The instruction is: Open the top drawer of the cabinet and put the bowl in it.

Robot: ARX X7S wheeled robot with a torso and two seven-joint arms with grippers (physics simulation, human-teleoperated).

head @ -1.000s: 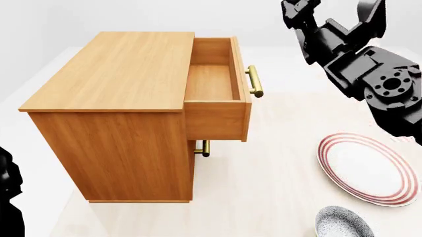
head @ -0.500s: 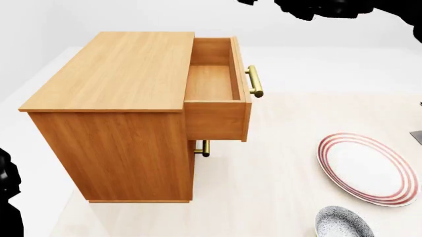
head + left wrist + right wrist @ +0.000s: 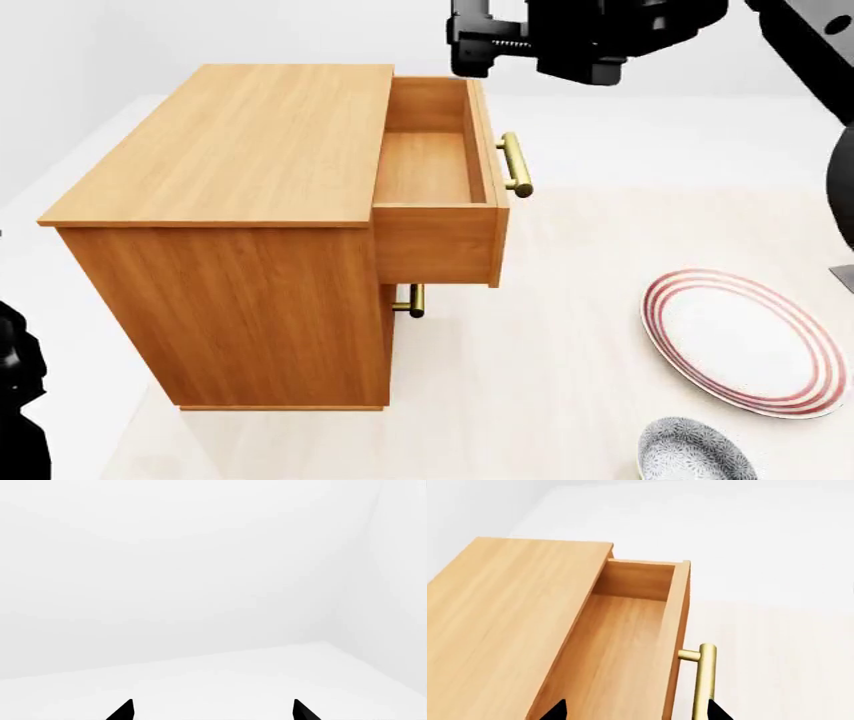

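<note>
Black right end effector (image 3: 635, 711) spread, high above top drawer (image 3: 430, 165), empty

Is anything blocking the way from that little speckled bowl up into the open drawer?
Nothing visible does. The bowl sits on bare floor beside the plate, and the top drawer is pulled out, with nothing visible inside it.

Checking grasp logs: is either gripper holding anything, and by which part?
Nothing. Both the left gripper and right gripper are open and empty.
</note>
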